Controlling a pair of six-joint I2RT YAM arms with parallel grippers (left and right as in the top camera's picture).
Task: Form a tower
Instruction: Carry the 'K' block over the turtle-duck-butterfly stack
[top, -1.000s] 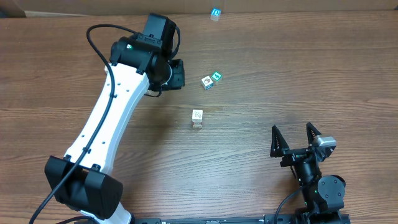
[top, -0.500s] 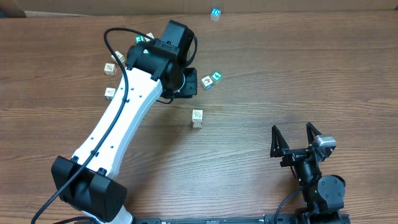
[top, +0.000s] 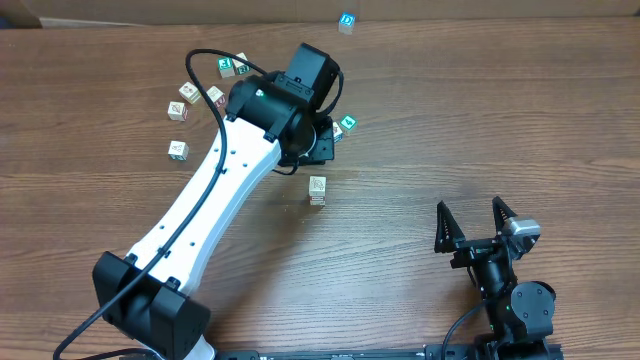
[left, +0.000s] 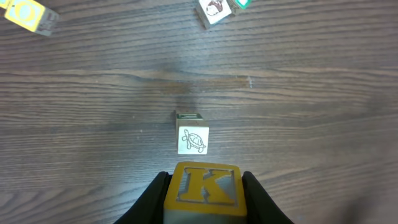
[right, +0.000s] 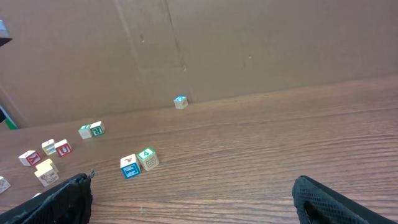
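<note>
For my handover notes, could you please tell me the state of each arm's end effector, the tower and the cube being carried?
Left end effector: shut on the yellow K cube.
Yellow K cube: held, not yet on the tower.
Tower: upright, turtle face up, nothing touching it.
Right end effector: open, empty.

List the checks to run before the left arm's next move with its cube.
1. Left gripper clamps the yellow K cube: ok.
2. The tower stands upright: ok.
3. K cube centred over the tower: not ok, tower lies ahead.
4. Nearest loose cubes apart from the tower: ok.
5. Right gripper open, far from the tower: ok.
6. Cube's height above the tower top: ok, well clear.
</note>
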